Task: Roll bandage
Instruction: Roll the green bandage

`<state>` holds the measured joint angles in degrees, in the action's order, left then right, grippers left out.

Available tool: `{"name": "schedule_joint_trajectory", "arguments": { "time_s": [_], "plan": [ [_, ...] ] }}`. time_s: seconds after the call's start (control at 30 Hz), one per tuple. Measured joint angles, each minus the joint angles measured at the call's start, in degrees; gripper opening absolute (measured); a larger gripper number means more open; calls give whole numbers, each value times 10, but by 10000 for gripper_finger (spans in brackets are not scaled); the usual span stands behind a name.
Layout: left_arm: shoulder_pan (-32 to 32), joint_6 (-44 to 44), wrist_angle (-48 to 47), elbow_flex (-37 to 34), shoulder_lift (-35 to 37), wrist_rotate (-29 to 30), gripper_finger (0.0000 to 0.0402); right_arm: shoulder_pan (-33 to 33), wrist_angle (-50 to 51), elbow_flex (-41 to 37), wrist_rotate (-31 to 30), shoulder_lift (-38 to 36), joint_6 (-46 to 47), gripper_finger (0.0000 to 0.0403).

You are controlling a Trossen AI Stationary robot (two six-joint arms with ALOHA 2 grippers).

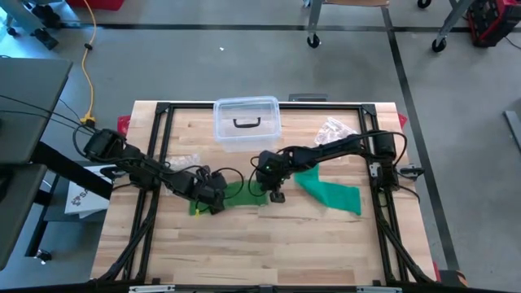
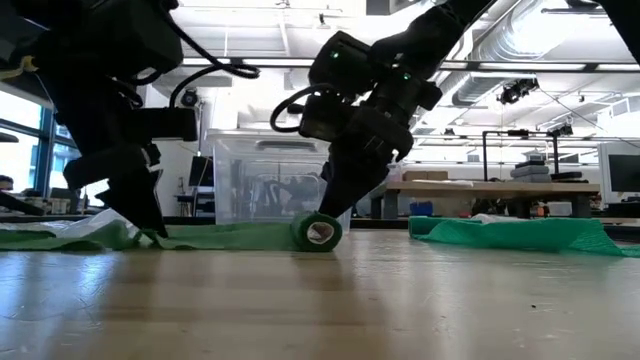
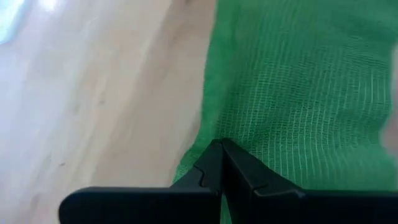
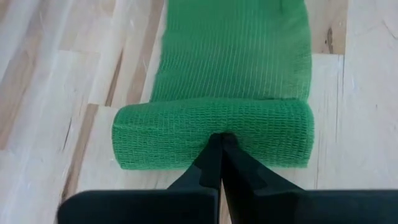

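No writing readable; both claws pinched together on the green bandage (image 4: pixel 214 134)

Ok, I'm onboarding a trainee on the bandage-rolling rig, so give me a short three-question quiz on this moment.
1. True or false: the right gripper is shut, its tips against the rolled part of the green bandage.
2. Multiple choice: where is the left gripper? A) inside the clear plastic box B) down on the flat, unrolled bandage C) raised above the table's bare wood.
3. Fill in: seen from above, the box stands ___ the two grippers, toward the table's far edge.

Key: 1 true; 2 B; 3 behind.
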<state>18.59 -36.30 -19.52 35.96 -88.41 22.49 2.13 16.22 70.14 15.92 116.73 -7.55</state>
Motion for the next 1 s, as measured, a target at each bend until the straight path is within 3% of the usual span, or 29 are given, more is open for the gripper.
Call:
{"name": "schedule_joint_trajectory", "arguments": {
  "time_s": [0.27,0.57,0.67,1.0],
  "plan": [
    [-11,33,50,43,19,-49,5,-2,-4,-1,-15,-15,0,0],
    [-60,108,220,52,9,-65,45,-4,-1,-1,-20,-21,13,0],
    [-76,133,258,53,-18,-69,48,-3,0,-1,-20,-23,13,0],
    [-105,119,287,57,-157,-161,32,-3,40,-9,-22,-25,15,0]
  ]
}}
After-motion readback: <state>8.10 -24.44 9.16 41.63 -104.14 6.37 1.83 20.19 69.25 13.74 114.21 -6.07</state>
